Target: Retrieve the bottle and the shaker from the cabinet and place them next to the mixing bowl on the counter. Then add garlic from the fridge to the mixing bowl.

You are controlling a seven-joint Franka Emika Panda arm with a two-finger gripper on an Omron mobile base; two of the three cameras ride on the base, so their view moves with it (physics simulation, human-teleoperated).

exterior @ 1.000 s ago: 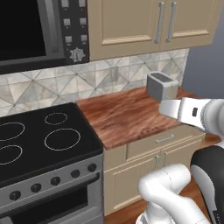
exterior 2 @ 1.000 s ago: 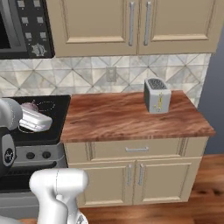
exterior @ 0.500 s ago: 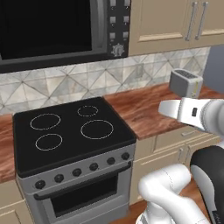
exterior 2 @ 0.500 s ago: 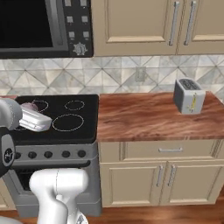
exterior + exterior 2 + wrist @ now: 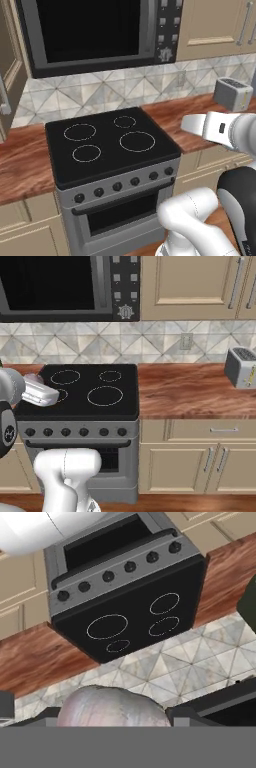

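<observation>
The gripper (image 5: 114,724) is clamped on a head of garlic (image 5: 112,706): in the hand view the pale, pinkish bulb sits at 6 o'clock, wedged between the two dark fingertips (image 5: 35,719) that press in from either side. In the right base view a bit of the garlic (image 5: 31,378) shows at 9 o'clock, at the back of the white hand, which hangs over the near left corner of the stove (image 5: 80,391).

The black cooktop with its four ringed burners lies straight ahead of me, a row of round knobs (image 5: 117,186) along its front and the oven door below. Above it, toward 12 o'clock, hangs the microwave (image 5: 95,32) with its dark window and a column of buttons on the right edge. Wooden counter (image 5: 195,391) runs off to 3 o'clock, and a silver toaster (image 5: 241,367) stands at its far end against the tiled backsplash (image 5: 165,341). Beige cabinets (image 5: 187,278) line the wall above the counter.
</observation>
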